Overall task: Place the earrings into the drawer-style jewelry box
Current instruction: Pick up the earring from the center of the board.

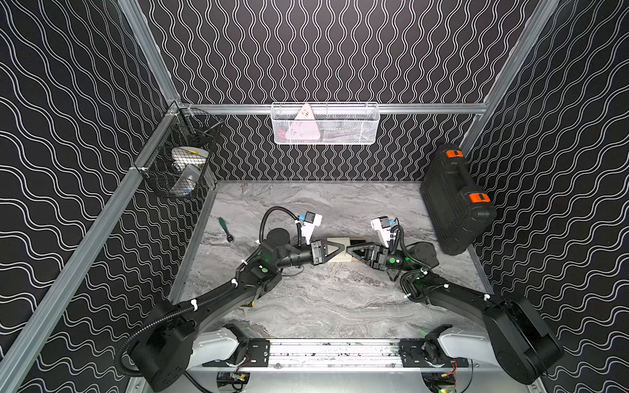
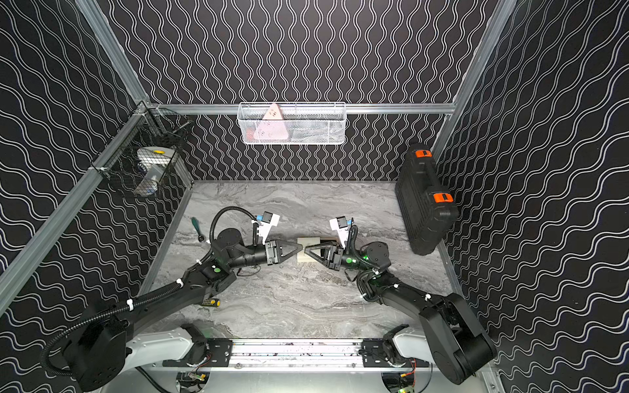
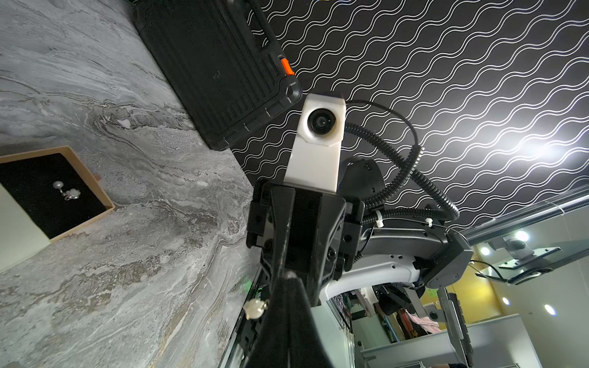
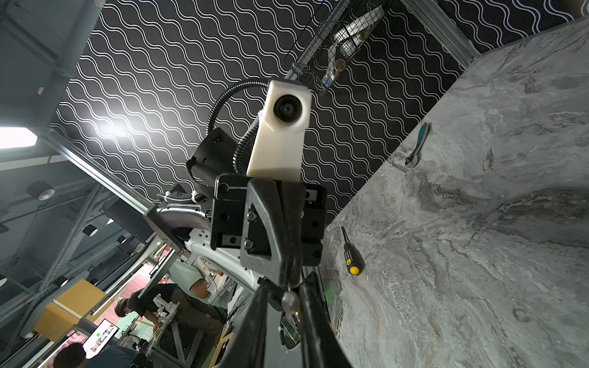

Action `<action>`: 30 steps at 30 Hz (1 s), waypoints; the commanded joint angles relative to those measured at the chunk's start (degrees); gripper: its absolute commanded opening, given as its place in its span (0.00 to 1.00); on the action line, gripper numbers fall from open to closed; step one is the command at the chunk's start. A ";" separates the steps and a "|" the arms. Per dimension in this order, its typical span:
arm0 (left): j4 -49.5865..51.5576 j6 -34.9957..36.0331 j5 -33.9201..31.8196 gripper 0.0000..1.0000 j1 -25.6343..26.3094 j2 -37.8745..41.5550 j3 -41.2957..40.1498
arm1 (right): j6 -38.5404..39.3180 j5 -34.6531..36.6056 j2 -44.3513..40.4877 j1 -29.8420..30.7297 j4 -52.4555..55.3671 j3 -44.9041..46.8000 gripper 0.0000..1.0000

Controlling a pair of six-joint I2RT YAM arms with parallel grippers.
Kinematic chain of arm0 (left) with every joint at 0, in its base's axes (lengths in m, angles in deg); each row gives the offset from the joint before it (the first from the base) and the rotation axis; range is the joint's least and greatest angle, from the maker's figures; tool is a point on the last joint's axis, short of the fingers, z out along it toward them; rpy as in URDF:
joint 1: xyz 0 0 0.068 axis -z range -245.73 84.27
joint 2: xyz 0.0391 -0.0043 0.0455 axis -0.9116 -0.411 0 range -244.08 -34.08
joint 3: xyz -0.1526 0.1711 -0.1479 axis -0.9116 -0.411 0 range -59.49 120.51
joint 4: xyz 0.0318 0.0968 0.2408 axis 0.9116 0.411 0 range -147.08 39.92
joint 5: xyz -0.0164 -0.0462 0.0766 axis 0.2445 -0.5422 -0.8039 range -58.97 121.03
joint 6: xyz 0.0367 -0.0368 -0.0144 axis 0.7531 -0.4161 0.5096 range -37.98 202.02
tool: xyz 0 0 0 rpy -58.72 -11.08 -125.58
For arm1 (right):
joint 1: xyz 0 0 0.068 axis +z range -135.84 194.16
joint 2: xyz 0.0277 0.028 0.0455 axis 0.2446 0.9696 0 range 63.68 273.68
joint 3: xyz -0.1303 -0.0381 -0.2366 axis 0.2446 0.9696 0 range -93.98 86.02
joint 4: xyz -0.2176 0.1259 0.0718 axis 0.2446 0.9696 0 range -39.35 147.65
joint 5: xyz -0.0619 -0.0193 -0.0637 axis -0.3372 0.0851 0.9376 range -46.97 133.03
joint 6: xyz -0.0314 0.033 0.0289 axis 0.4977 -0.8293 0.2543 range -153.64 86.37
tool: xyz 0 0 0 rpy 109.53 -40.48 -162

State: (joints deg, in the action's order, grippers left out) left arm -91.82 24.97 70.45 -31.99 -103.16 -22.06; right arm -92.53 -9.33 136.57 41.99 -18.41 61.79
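Clamped tight, the left gripper [image 4: 287,282] pinches a pearl earring [image 4: 289,299] at its very tip, directly above the drawer-style jewelry box [image 1: 340,267]. In the left wrist view the earring [image 3: 255,309] juts from the side of the closed fingers.

The right gripper [image 1: 348,252] meets it nose to nose over the box. Its two fingers [image 4: 314,318] are parted on either side of the pearl, and whether either one presses on it cannot be told.

Beneath them the box lies flat on the marble-patterned table [image 1: 306,306], largely hidden by the grippers in both top views. Its tan tray [image 3: 81,165] is slid out of the white sleeve [image 3: 19,229] toward the right arm's side. A second earring [image 3: 67,191] rests on the tray's black lining, near its middle.

Well apart from the box on the right arm's side, a black case with orange latches [image 1: 456,200] leans against the wall. Well apart on the left arm's side lies a green-handled spoon [image 1: 224,228]. A yellow-and-black screwdriver [image 2: 211,302] lies nearer the robot's base than the box, beside the left arm.

High on the wall behind the box hangs a white wire basket [image 1: 325,124]. A black mesh basket [image 1: 180,163] hangs in the far corner on the left arm's side of the box.
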 commanded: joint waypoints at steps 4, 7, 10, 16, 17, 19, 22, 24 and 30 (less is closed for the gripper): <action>-2.63 -0.75 0.72 0.00 -0.07 0.35 -0.25 | 0.33 0.37 -0.03 0.03 -2.31 -0.38 0.18; -3.22 -1.08 0.97 0.00 -0.07 0.13 -0.34 | 0.40 0.41 -0.12 0.03 -2.05 -0.38 0.18; -3.21 -1.21 1.02 0.00 -0.07 0.13 -0.25 | 0.45 0.46 -0.19 -0.03 -1.96 -0.47 0.23; -2.90 -1.12 0.85 0.00 -0.07 0.42 -0.27 | 0.87 0.68 -0.58 0.02 -1.05 -0.55 0.24; -2.88 -1.11 0.98 0.00 -0.05 0.42 -0.18 | 0.95 0.72 -0.59 -0.02 -0.92 -0.56 0.24; -3.22 -1.26 1.10 0.00 -0.07 0.41 -0.30 | 1.06 0.85 -0.65 0.02 -0.69 -0.47 0.24; -3.31 -1.39 1.18 0.00 -0.07 0.35 -0.38 | 1.19 0.94 -0.67 -0.02 -0.25 -0.64 0.23; -3.52 -1.45 1.28 0.00 -0.07 0.23 -0.34 | 1.19 0.99 -0.60 0.03 -0.20 -0.69 0.23; -2.82 -1.28 1.17 0.01 -0.07 0.58 -0.18 | 1.50 0.86 -0.68 0.03 0.23 -0.73 0.21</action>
State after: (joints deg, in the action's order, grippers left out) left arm -92.19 24.62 70.87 -31.99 -102.90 -22.39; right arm -91.48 -8.50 136.15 41.95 -17.82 61.55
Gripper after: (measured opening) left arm 0.060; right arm 0.213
